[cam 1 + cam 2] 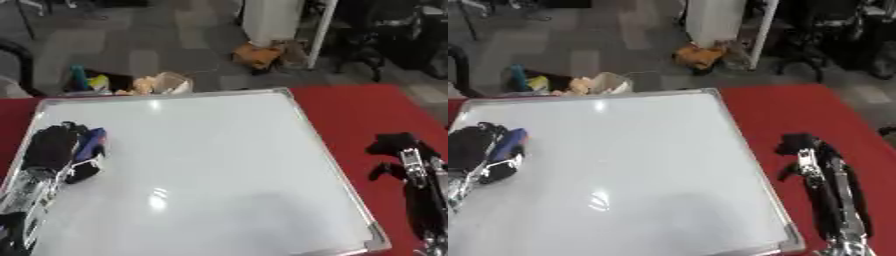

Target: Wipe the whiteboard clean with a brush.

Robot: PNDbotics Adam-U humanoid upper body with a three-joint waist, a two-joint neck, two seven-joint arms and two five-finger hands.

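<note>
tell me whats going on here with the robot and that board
The robot's left hand is curled round a blue brush and holds it on the left part of a whiteboard that lies flat on a red table. The board's surface looks white, with no marks that can be made out. The right hand is off the board, over the red surface to its right, holding nothing.
</note>
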